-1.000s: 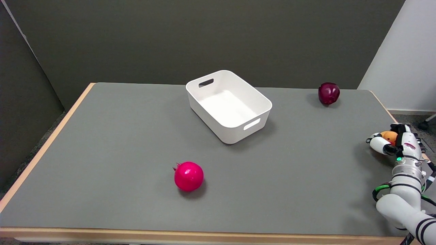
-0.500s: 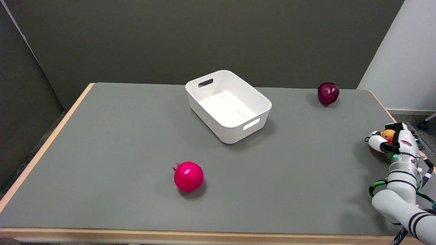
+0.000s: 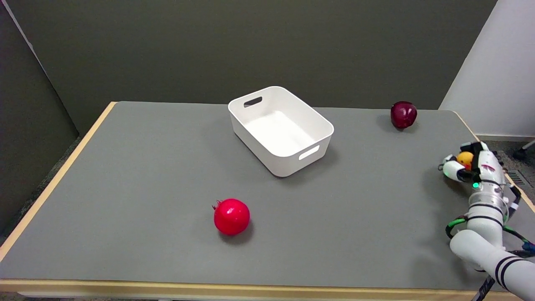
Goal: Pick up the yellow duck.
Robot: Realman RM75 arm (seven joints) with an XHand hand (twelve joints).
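One small patch of yellow-orange is all we get of the yellow duck, wrapped up in the right hand over at the table's three o'clock edge. Our fingers are curled in around it, holding it fast, and most of its body is hidden behind them, so we can't say how it sits in the grasp. A dark shadow lies on the mat just at seven o'clock of the hand; we cannot tell for certain whether the duck is clear of the surface. The white arm runs back from the wrist toward five o'clock, out of the picture's lower right corner, with a green light showing on the wrist.

Moving outward: at eleven o'clock from the hand, near the table's far right corner, a dark red apple stands on its own. Well off at nine to ten o'clock sits the white bin, angled on the grey table, handle slots in both short ends. Nearer us, at seven o'clock from the bin, a bright red pomegranate rests well apart from everything else.
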